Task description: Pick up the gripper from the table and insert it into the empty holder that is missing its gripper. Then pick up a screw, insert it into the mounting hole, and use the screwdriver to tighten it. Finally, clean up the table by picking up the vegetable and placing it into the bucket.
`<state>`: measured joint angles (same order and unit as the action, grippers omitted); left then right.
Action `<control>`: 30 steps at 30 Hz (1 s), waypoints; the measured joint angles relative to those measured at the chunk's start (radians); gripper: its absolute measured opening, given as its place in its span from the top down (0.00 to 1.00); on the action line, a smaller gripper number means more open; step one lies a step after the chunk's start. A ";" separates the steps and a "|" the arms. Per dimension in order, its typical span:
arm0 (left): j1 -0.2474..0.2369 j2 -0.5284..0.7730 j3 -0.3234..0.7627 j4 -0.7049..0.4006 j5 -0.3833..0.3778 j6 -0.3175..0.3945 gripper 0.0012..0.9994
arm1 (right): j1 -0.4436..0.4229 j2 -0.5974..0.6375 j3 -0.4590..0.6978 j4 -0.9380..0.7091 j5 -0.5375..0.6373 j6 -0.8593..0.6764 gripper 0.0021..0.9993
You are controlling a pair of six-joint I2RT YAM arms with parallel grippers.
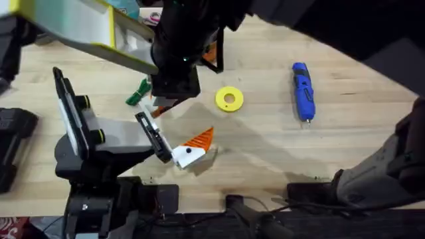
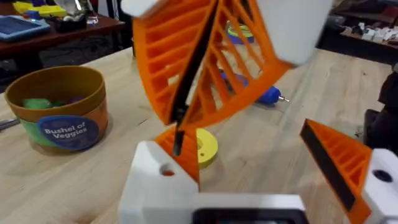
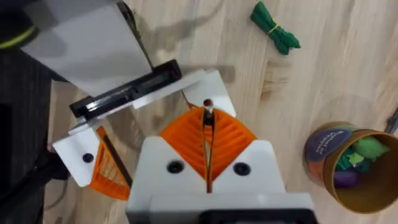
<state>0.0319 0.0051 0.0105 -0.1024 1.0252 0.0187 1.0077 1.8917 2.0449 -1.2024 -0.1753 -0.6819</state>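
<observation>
Left pincer (image 2: 249, 155) sits with fingers apart above the worktop (image 3: 261, 68). Right pincer (image 3: 207, 121) is pressed together on what looks like the screw (image 3: 208, 110), at the holder (image 3: 214, 84). Tiny, hard and probably slippery, the screw is best gripped near its head, tip free.

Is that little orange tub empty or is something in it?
Not empty. The bucket stands upright, and green and purple toy pieces lie inside it. The green vegetable lies outside on the table.

On the table (image 1: 265, 153), the vegetable (image 1: 137, 92) lies left of the disc (image 1: 229, 99); the screwdriver (image 1: 303, 90) lies well right of the disc.
</observation>
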 joint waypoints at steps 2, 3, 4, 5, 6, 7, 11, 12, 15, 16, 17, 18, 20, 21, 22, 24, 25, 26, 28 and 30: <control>0.000 0.000 0.000 0.000 0.000 0.000 0.01 | 0.000 0.000 0.000 0.000 0.004 0.000 1.00; 0.000 0.000 0.000 0.000 0.000 0.000 0.01 | 0.000 0.000 0.000 0.000 0.006 0.000 1.00; 0.000 0.000 0.000 0.000 0.000 0.000 0.02 | 0.000 0.000 0.000 0.000 0.006 0.000 1.00; 0.000 0.000 0.000 0.000 0.000 0.000 0.01 | 0.000 0.000 0.000 0.000 0.007 0.000 1.00; 0.000 0.000 0.000 0.000 0.000 0.000 0.01 | 0.000 0.000 0.000 0.000 0.007 0.000 1.00; 0.000 0.000 0.000 0.000 0.000 0.000 0.01 | 0.000 0.000 0.000 0.000 0.007 0.000 1.00; 0.000 0.000 0.000 0.000 0.000 0.000 0.01 | 0.000 0.000 0.000 0.001 0.007 0.000 1.00; 0.000 0.000 0.000 0.000 0.000 0.000 0.01 | 0.000 0.000 0.000 0.001 0.007 0.000 1.00; 0.000 0.000 0.000 0.000 0.000 0.000 0.01 | 0.000 0.006 0.000 0.004 0.007 0.000 1.00; 0.000 0.000 0.000 0.000 0.000 0.000 0.01 | 0.000 0.009 0.000 0.005 0.007 0.000 1.00; 0.000 0.000 0.000 0.000 0.000 0.000 0.01 | 0.000 0.012 0.000 0.006 0.009 0.000 1.00; 0.000 0.000 0.000 0.000 0.000 0.000 0.01 | 0.000 0.016 0.000 0.006 0.010 0.000 1.00; 0.000 0.000 0.000 0.000 0.000 0.000 0.01 | 0.000 0.020 0.000 0.006 0.011 0.000 1.00; 0.000 0.000 0.000 0.000 0.000 0.000 0.01 | 0.000 0.022 0.000 0.006 0.012 0.000 1.00; 0.000 0.000 0.000 0.000 0.000 0.000 0.01 | 0.000 0.022 0.000 0.006 0.013 0.000 1.00; 0.000 0.000 0.000 0.000 0.000 0.000 0.02 | 0.000 0.022 0.000 0.006 0.014 0.000 1.00; 0.000 0.000 0.000 0.000 0.000 0.000 0.01 | 0.000 0.023 0.000 0.006 0.014 0.000 1.00; 0.000 0.000 0.000 0.000 0.000 0.000 0.01 | 0.000 0.023 0.000 0.006 0.014 0.000 1.00; 0.000 0.000 0.000 0.000 0.000 0.000 0.01 | 0.000 0.022 0.000 0.006 0.014 0.000 1.00; 0.000 0.000 0.000 0.000 0.000 0.000 0.01 | 0.000 0.023 0.000 0.006 0.014 0.000 1.00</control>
<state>0.0319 0.0051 0.0105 -0.1024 1.0252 0.0189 1.0077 1.9144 2.0449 -1.1961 -0.1616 -0.6819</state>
